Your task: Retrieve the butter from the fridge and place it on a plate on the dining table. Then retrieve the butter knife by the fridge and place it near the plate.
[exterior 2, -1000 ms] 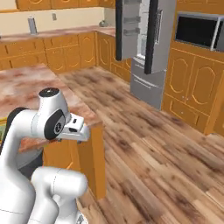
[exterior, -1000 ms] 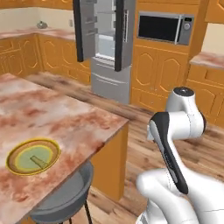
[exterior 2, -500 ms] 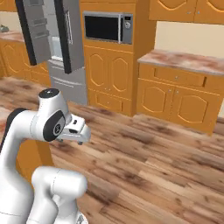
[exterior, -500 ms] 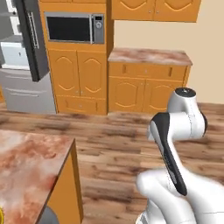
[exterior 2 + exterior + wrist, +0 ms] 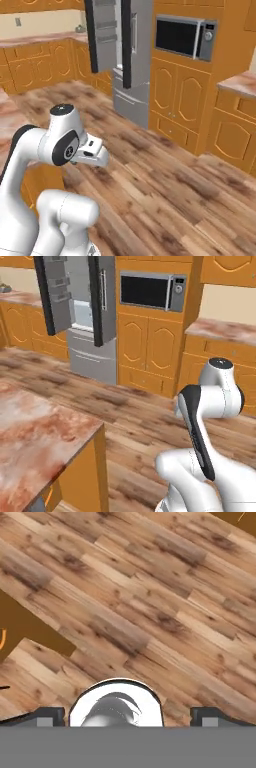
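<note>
Steel fridge (image 5: 82, 311) is now faced at eleven o'clock, doors open — the base was swung back; fingers (image 5: 47, 716) spread, apparently empty.

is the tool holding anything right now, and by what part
Nothing is held. The tool stands open over the wooden floor, with nothing between its fingertips.
</note>
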Tool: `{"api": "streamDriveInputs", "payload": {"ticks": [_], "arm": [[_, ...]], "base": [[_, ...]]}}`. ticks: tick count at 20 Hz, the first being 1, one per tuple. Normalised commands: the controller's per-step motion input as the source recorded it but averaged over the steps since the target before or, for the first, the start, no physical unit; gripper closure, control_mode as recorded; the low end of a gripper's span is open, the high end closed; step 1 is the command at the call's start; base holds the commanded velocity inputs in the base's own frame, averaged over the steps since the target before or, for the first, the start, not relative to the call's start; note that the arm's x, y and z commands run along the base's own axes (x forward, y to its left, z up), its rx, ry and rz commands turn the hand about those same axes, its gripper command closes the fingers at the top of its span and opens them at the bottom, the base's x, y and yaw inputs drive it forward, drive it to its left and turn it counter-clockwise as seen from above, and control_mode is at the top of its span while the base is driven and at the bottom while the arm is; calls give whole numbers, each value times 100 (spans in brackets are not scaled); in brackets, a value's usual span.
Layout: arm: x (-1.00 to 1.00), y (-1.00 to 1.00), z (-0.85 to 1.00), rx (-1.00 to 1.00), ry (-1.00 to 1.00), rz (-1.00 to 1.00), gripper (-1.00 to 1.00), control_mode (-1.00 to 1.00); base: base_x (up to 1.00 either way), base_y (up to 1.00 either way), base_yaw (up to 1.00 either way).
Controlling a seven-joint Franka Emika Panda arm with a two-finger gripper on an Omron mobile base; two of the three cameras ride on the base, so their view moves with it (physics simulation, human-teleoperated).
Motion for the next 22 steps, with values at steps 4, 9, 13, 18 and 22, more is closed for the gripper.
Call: {"api": "streamDriveInputs", "payload": {"ticks": [4,9,13,18,22], "arm": [[0,0,0,0,0,0,-100,100],[0,0,0,0,0,0,-100,100],[0,0,0,0,0,0,-100,100],[0,0,0,0,0,0,-100,100],[0,0,0,0,0,0,-100,100]], "base": [[0,-48,86],[0,-45,92],[5,-89,59],[0,-100,58],[5,-100,42]]}}
